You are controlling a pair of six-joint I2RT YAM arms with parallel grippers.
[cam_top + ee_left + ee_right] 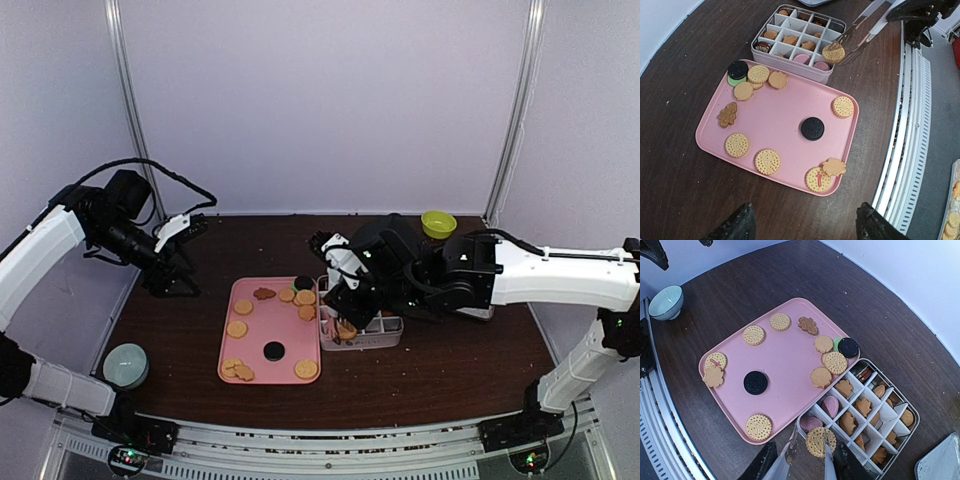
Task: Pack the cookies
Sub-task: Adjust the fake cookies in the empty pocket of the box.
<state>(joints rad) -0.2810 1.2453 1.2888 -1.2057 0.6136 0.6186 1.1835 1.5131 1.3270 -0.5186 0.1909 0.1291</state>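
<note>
Clamped in the right claw point(805, 466): silver metal tongs point(828, 460). Pinched between the tong tips: one round golden dotted cookie point(820, 441), at the corner of the white divided plastic box point(910, 412), beside the cells with two pink rounds. Contact with the box: cannot tell.

On the left claw point(805, 229): fingers apart, nothing between them. Raised over the back left of the dark brown table point(450, 360), well apart from the tray.

Loose cookies point(736, 145): spread on the flat pink rectangular tray point(775, 112), just beside the box. Clustered at the tray corner nearest the box, with one green and one black round. Near the tray centre: one black round sandwich cookie point(812, 128). More golden pieces in most box cells.

Near the front left table edge: pale blue-green bowl point(126, 364).
</note>
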